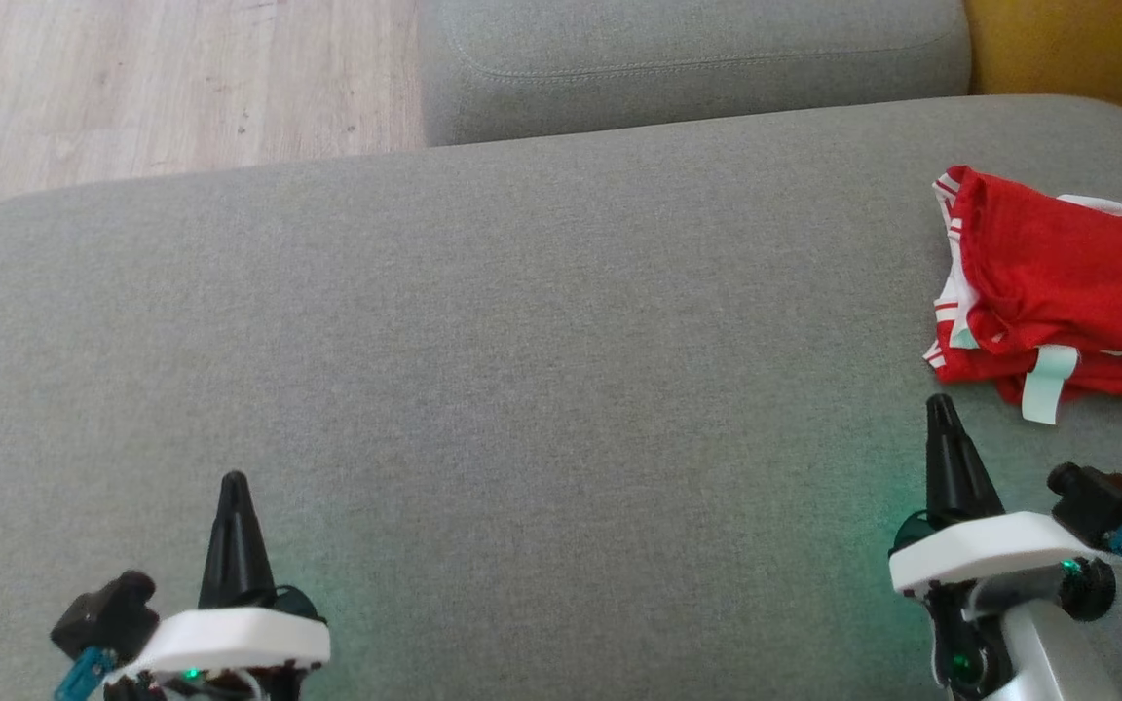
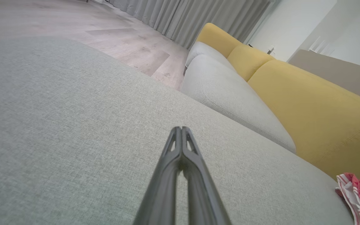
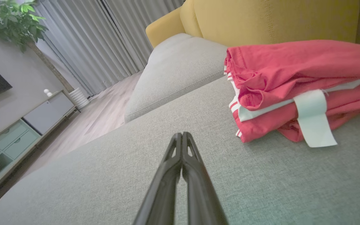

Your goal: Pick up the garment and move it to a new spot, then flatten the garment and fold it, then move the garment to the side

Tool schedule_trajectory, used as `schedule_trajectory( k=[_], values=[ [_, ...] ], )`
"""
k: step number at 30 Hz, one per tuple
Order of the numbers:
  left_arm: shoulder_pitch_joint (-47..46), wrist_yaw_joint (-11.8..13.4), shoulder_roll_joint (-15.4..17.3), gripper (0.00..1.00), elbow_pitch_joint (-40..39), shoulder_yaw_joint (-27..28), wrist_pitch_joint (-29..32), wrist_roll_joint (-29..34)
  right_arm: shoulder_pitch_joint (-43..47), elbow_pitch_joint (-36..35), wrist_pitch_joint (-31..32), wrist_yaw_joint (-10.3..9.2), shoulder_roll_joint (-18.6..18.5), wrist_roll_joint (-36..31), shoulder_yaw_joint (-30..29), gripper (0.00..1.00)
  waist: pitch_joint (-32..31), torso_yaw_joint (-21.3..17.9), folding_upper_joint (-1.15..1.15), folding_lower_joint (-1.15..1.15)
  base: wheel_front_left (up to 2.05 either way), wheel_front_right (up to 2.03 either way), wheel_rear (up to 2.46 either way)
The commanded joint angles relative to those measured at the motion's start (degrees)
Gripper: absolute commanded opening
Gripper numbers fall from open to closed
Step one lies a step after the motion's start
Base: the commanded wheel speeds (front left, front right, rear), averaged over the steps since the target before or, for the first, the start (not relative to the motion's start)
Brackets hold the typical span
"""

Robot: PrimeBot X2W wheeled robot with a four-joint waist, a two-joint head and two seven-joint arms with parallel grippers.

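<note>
Lying in a loose folded stack near the right end of the grey sofa seat (image 1: 522, 341), the red garment (image 1: 1067, 282) shows white striped trim along its left edge and a white tag (image 1: 1048, 385) hanging over its front. The right gripper (image 1: 938, 404) sits just short of it, apart from the cloth, its two dark fingers pressed together with nothing between them. The left gripper (image 1: 234, 482) is well apart from the garment, low over bare upholstery at the seat's left, likewise clenched on nothing. From the right wrist view the stack's layers are plain: red folds with a white band between them, the tag draped down to the seat, and the closed finger pair pointing a little to the left of the pile. The left wrist view catches just a corner of the garment at its lower right edge, beyond the shut fingers. A second grey cushion (image 1: 697, 68) lies beyond the seat, and a yellow backrest (image 2: 308, 109) rises behind both. Pale wooden floor (image 1: 132, 78) runs past the sofa to grey curtains (image 3: 105, 40), a potted plant (image 3: 17, 25) and a low cabinet (image 3: 27, 125) against the wall.
</note>
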Motion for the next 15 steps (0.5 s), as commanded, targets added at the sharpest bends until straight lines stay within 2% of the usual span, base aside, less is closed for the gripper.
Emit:
schedule_trajectory(
  k=[1,15],
  values=[
    [-2.4,-0.4,0.1,0.00,-2.1,1.4,0.5,-1.6,-2.4,-2.3,0.4,-0.01,-0.1,2.0,-0.4,0.00,0.0,0.0,0.00,0.00,0.00,0.00,0.00],
    [-2.6,-0.6,0.2,0.00,-2.5,2.4,2.7,-8.6,-2.0,-3.4,2.6,-0.01,-0.1,10.0,-1.3,0.00,-0.3,0.2,0.00,0.00,0.00,0.00,0.00]
  ],
)
